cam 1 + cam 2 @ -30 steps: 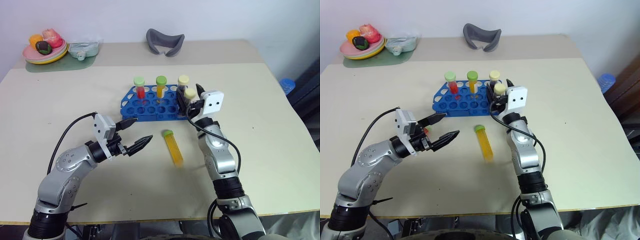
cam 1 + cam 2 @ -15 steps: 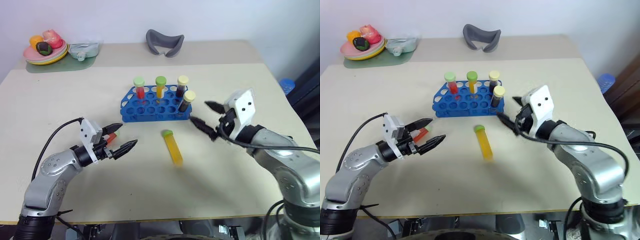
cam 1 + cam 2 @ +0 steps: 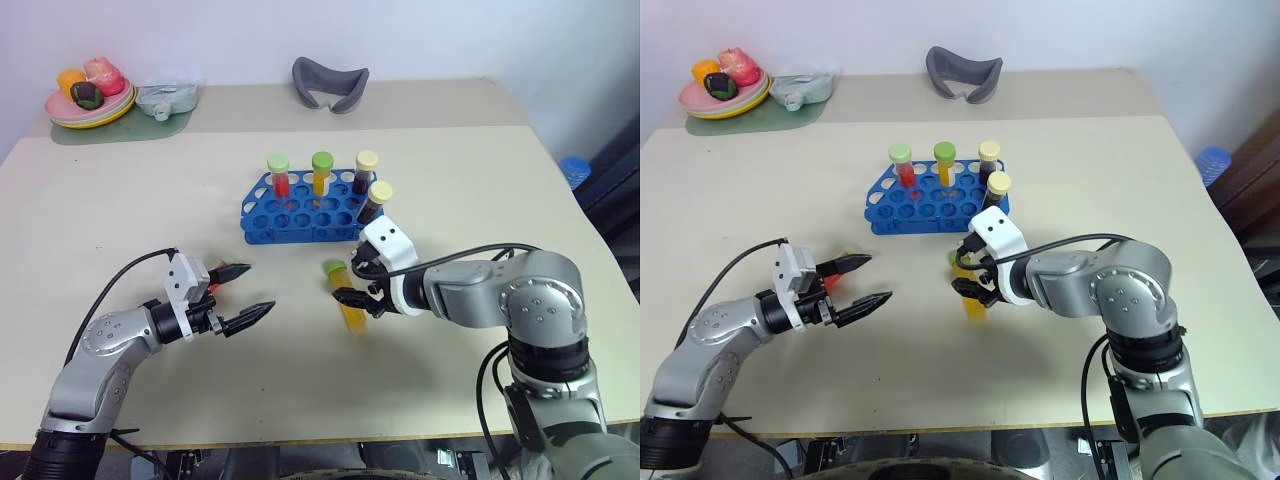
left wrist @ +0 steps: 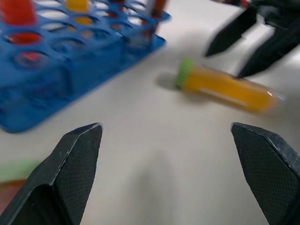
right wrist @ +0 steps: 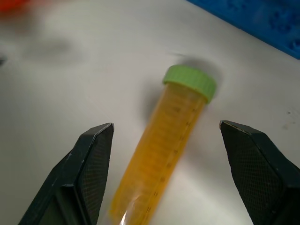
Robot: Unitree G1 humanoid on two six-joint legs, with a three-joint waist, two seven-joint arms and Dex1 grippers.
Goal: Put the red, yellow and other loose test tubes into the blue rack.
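The blue rack (image 3: 300,215) stands mid-table and holds a red tube (image 3: 279,173), a yellow tube (image 3: 321,172) and two dark tubes with cream caps (image 3: 372,200). In front of it a yellow tube with a green cap (image 3: 347,296) lies on the table. My right gripper (image 3: 348,282) is open and points down over it, one finger on each side of the tube (image 5: 164,154). To the left my left gripper (image 3: 260,288) is open with nothing between its fingers. Just behind it lies a red tube with a green cap (image 3: 224,271).
At the table's back left, a plate of toy fruit (image 3: 88,100) and a pale container (image 3: 165,98) rest on a green mat. A grey curved object (image 3: 330,82) lies at the back centre. A blue item (image 3: 575,168) sits beyond the table's right edge.
My right gripper moved away from the cream-capped tube in the rack, swung back, and turned downward over the lying yellow tube. My left gripper sank a little to the left.
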